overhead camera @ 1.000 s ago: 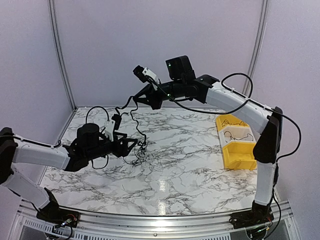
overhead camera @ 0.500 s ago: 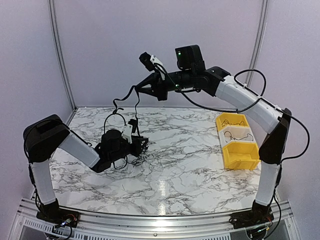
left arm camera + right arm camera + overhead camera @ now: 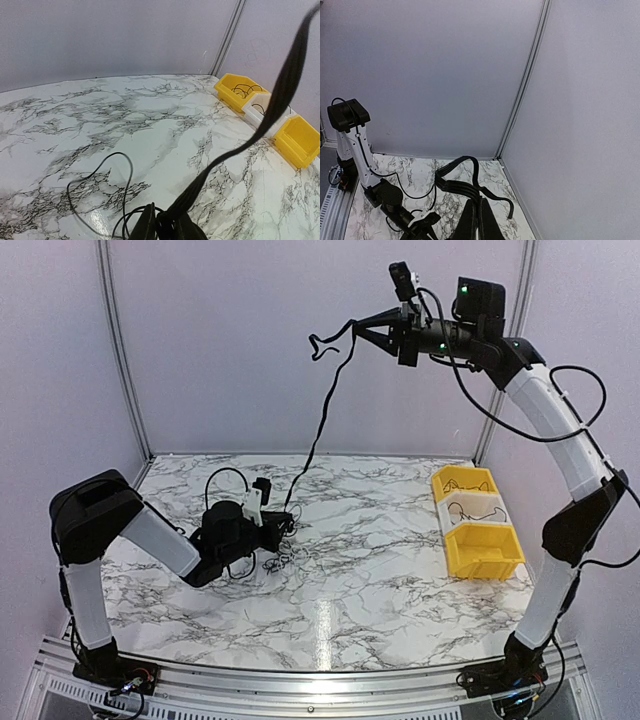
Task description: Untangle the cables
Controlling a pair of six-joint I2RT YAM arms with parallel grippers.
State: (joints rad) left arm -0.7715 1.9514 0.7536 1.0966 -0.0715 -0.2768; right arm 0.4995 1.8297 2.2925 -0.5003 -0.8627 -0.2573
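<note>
A pale-walled booth encloses a marble table (image 3: 400, 580) with a yellow bin (image 3: 478, 540) at its right side. From the top view, the right gripper (image 3: 360, 326) is raised high over the far edge and is clamped on one end of a black cable (image 3: 325, 410). This cable drops steeply down and to the left to the left gripper (image 3: 287, 526), which sits low at the tabletop. The rest of the cables (image 3: 275, 558) lie in a loose heap on the marble just beside that gripper, on its near side. The left arm is much the nearer to them.

In the left wrist view, the left gripper's fingers (image 3: 147, 226) sit tight against the foot of the black cable (image 3: 280, 95), pinching it. The cable climbs away up and to the right, and a thin loop (image 3: 127, 170) lies on the marble just ahead.

From the right wrist view, looking down from a height, the right gripper (image 3: 476, 215) has its jaws closed, with the black cable (image 3: 462, 187) folded in loops beyond them.

The stretched cable's long axis runs from gripper to gripper, so the next pull probably has to follow that line, away from the heap.
</note>
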